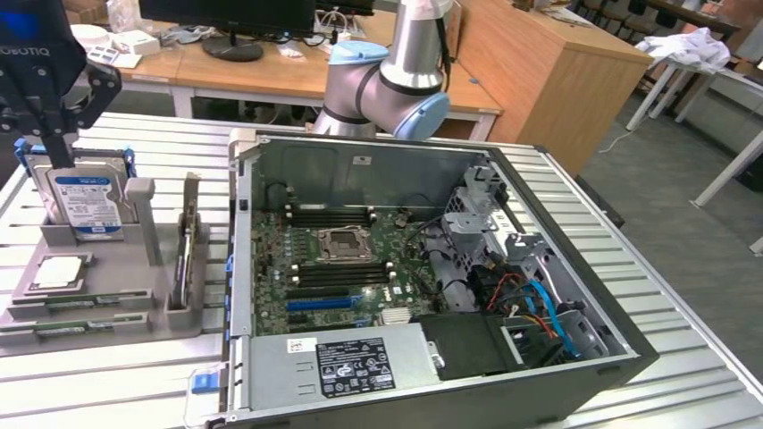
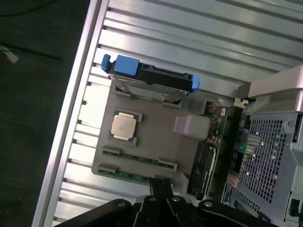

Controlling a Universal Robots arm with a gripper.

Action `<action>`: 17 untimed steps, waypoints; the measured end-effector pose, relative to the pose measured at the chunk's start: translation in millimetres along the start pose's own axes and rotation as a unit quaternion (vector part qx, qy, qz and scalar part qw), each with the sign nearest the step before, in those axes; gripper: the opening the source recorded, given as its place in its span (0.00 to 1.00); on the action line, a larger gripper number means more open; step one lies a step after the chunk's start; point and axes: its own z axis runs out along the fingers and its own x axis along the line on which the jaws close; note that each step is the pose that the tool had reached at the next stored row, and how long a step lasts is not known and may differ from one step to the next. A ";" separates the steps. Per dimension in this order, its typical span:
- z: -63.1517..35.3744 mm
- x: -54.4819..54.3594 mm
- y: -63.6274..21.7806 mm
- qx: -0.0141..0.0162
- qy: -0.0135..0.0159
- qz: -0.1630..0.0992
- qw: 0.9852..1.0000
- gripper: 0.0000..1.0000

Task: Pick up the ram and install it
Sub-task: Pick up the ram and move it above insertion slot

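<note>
The black hand (image 1: 53, 143), marked "OTIQ", hangs above the gray tray (image 1: 117, 268), fingers pressed together. The ram (image 1: 74, 303) stands on edge in that tray on the table (image 1: 96, 384).

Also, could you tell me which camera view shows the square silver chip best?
The wrist view: it looks straight down on the square silver chip in the grey holder, unobstructed. The exterior view shows the chip obliquely, foreshortened, near that view's left edge.
</note>
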 end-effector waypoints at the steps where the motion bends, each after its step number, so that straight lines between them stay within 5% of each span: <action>1: 0.0 0.0 0.0 0.000 0.000 -0.009 1.000 0.11; 9: 0.0 0.0 0.0 -0.002 0.004 -0.081 0.997 0.11; 17: 0.0 0.0 0.0 -0.002 0.007 -0.154 0.988 0.11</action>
